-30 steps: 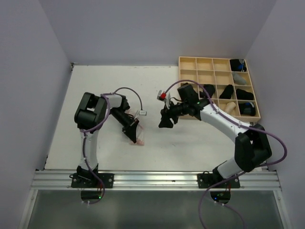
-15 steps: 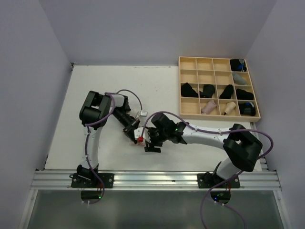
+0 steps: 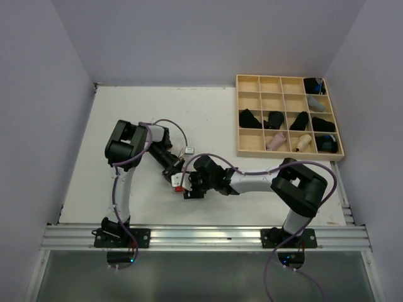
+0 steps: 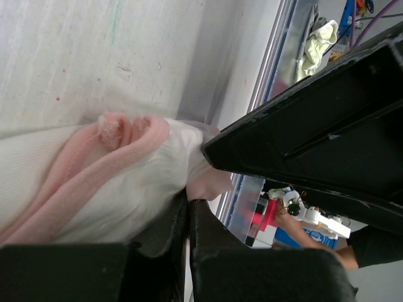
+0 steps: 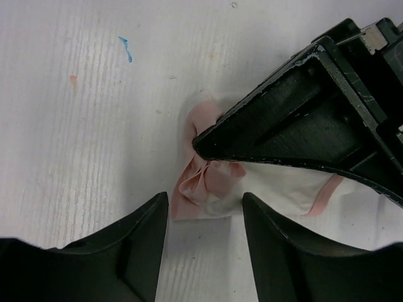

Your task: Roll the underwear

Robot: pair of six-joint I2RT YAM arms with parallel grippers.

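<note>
A whitish underwear [image 5: 217, 182] with pink edging lies bunched on the white table, seen close in the left wrist view [image 4: 107, 176] and mostly hidden under the grippers from above [image 3: 177, 179]. My left gripper [image 4: 189, 202] is shut on the underwear's edge and shows from above [image 3: 174, 172]. Across from it, my right gripper [image 5: 204, 201] stands open around the pink bunched end, one finger on either side. From above, the right gripper [image 3: 190, 187] meets the left one over the cloth.
A pale wooden grid tray [image 3: 289, 78] stands at the back right, with small rolls in several cells, among them a black one [image 3: 250, 117]. The metal rail [image 3: 208, 236] runs along the near edge. Small coloured specks [image 5: 126, 47] mark the table.
My right arm has swung from beside the tray down and left to the underwear, and its jaws have stayed open. The left gripper has kept hold and shifted slightly.
</note>
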